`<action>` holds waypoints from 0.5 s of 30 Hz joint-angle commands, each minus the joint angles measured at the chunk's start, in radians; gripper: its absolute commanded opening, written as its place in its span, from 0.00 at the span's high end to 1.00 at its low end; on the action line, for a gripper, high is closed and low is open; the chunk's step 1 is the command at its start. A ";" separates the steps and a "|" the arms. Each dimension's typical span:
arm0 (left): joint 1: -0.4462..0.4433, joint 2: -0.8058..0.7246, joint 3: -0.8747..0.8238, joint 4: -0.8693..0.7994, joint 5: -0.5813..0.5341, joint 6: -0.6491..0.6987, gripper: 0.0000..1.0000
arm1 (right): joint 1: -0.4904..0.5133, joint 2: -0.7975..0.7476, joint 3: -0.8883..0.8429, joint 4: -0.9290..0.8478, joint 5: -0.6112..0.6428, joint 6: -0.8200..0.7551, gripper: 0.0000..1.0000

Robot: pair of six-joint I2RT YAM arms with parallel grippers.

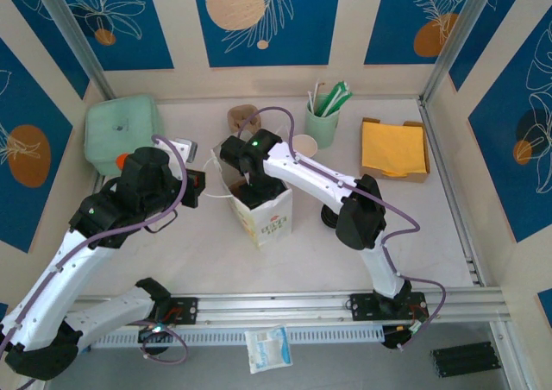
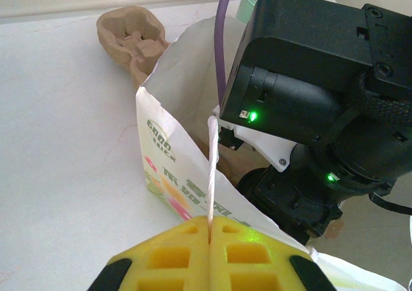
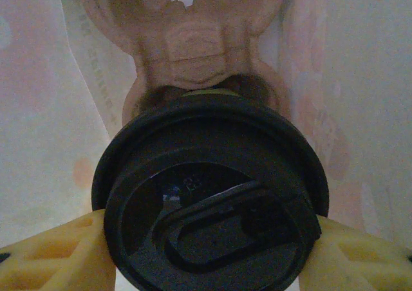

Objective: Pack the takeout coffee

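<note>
The takeout coffee shows from above in the right wrist view as a round black lid [image 3: 209, 194]. My right gripper [image 3: 209, 255] is shut on it, one yellow finger [image 3: 58, 252] pressed against each side. It hangs inside the white paper bag [image 1: 263, 209], over a brown pulp carrier [image 3: 193, 40] on the bag's bottom. The cup's body is hidden under the lid. My left gripper [image 2: 211, 223] is shut on the bag's white string handle [image 2: 210, 168] and holds it taut at the bag's left side. The right wrist [image 2: 309, 78] reaches down into the bag's mouth.
A second pulp carrier [image 1: 243, 116] lies behind the bag. A mint-green cup of straws [image 1: 323, 118] and a box of yellow napkins [image 1: 394, 148] stand at the back right. A pale green container [image 1: 122, 127] sits at the back left. A small packet [image 1: 267, 349] lies past the near rail.
</note>
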 commanded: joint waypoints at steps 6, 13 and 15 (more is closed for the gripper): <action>0.008 0.000 0.006 0.018 0.020 -0.015 1.00 | 0.003 0.001 -0.012 0.017 0.006 -0.018 0.43; 0.007 0.006 0.008 0.018 0.020 -0.014 1.00 | 0.003 0.008 0.030 -0.016 -0.010 -0.024 0.43; 0.007 0.007 0.008 0.018 0.020 -0.014 1.00 | 0.002 0.011 0.052 -0.034 -0.014 -0.026 0.43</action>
